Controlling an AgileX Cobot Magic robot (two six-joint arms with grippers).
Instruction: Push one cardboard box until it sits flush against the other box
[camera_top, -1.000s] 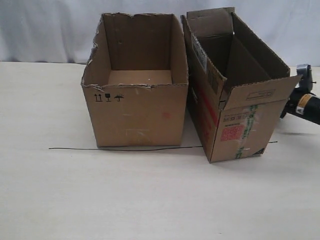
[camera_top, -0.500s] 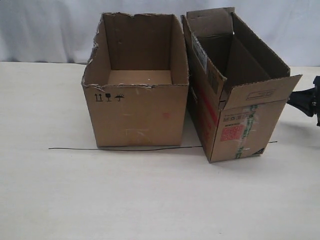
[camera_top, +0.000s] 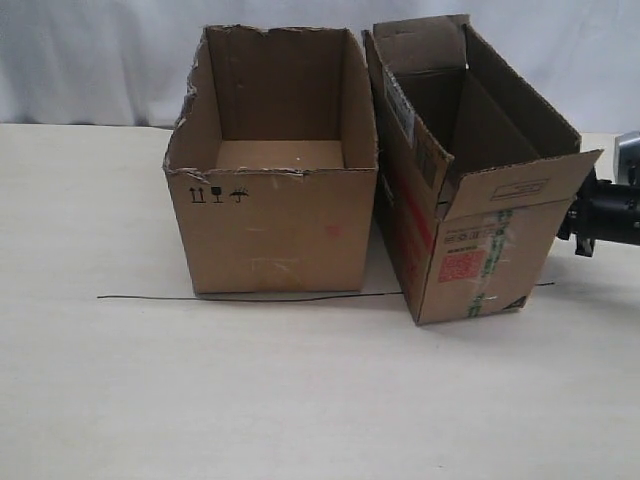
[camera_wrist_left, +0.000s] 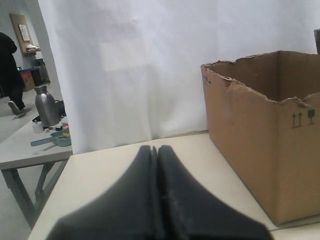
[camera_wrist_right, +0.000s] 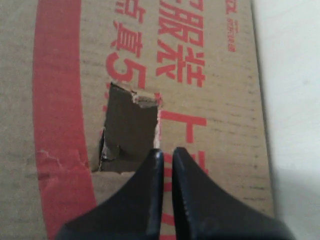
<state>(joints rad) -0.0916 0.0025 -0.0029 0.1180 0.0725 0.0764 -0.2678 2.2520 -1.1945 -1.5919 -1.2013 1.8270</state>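
We are holding our right end effector (camera_wrist_right: 166, 152) against the outer long side of the cardboard box (camera_top: 470, 250), right by a torn hole (camera_wrist_right: 131, 127). Its fingers are sitting very close together, with only a thin slit between them, and they are gripping nothing. We think this makes a firm tip for pushing, though we cannot tell if it is touching the side. The cardboard box is standing on the counter (camera_top: 300, 400) to the right of the other box (camera_top: 275, 230), turned a little. The two are almost meeting at the back, but a gap is showing at the front, so they are not flush yet. Our left end effector (camera_wrist_left: 156, 150) is waiting well apart from the other box, with its fingers pressed together and holding nothing, probably to stay out of the way. Big red Chinese writing (camera_wrist_right: 182, 45) and a "5" are running across the pushed side. A red square label (camera_top: 463, 265) and green-printed tape (camera_top: 497, 255) are showing on the end, too small to read. Black handling symbols (camera_top: 216, 195) are marking the other box.
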